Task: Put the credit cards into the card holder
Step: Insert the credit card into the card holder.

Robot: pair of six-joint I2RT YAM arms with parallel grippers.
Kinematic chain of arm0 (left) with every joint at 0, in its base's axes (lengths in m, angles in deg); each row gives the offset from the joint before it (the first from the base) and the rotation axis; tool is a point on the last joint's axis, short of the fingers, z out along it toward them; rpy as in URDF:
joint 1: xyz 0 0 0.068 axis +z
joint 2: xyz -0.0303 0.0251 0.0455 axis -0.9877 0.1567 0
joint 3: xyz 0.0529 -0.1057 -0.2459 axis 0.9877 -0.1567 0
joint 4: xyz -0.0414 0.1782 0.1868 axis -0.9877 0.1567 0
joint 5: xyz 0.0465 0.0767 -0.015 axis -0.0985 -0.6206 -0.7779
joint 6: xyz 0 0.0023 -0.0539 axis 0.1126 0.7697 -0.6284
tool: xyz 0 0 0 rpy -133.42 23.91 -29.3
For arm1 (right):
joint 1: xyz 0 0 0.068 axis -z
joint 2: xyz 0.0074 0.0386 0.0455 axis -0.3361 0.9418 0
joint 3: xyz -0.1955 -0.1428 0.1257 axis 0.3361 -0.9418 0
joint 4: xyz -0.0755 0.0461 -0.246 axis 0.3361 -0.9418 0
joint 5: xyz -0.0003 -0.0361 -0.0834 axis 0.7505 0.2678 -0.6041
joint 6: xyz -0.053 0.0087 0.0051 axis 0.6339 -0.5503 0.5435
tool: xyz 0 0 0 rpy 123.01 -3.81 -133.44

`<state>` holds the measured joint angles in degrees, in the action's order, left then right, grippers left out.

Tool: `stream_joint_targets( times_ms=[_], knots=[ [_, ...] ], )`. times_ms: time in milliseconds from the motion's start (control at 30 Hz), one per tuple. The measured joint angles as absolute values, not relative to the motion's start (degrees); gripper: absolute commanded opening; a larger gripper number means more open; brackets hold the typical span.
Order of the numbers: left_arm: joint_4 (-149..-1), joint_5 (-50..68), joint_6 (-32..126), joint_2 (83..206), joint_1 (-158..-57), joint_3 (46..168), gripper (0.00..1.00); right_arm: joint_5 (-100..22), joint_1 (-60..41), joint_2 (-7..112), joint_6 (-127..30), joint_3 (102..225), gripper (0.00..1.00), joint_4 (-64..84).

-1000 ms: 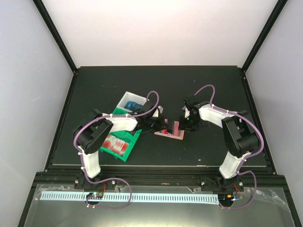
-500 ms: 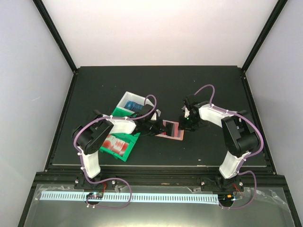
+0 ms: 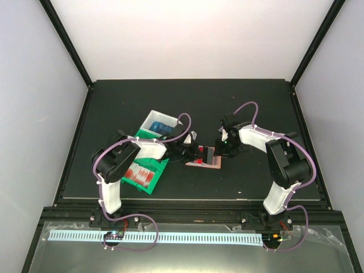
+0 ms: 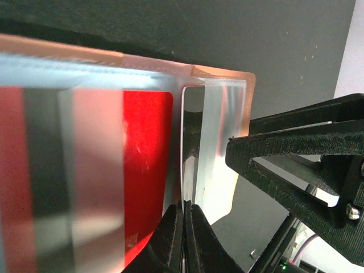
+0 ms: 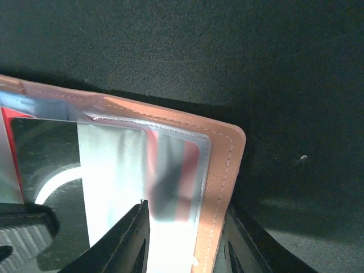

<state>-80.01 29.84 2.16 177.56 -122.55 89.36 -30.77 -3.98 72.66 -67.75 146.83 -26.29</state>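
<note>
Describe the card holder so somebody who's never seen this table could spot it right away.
On the dark table, look between the two gripper tips, just right of the green bin. The card holder lies open there: flat, salmon-brown, stitched edge, clear pockets showing red cards, unlike the plastic bins.

wallet [image 3: 206,158]: salmon-brown, pale stitching, clear pale blue pockets
card [image 4: 85,176]: red with a dark stripe
bins [image 3: 149,149]: green and white
table [image 3: 250,102]: black
cables [image 3: 250,108]: purple
</note>
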Motion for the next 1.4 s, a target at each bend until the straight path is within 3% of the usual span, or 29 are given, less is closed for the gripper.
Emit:
stream_joint_targets(
  times_ms=[300,667,1033,1400],
  knots=[
    [-77.95,30.80,4.23,180.36,-124.51,93.14,0.04,-29.26,-3.67,72.72,-69.10,146.45,0.38,-24.89],
    [-69.69,29.40,8.25,181.08,-126.63,96.85,0.33,-28.89,-3.72,71.65,-71.20,145.01,0.42,-22.27],
    [-58.48,26.34,12.58,177.83,-126.98,99.58,0.40,-30.70,-4.35,70.28,-71.20,144.36,0.46,-23.18],
    [-51.11,22.45,17.13,166.74,-126.98,100.04,0.57,-35.40,-4.79,63.70,-69.93,143.66,0.55,-26.57]
  ],
)
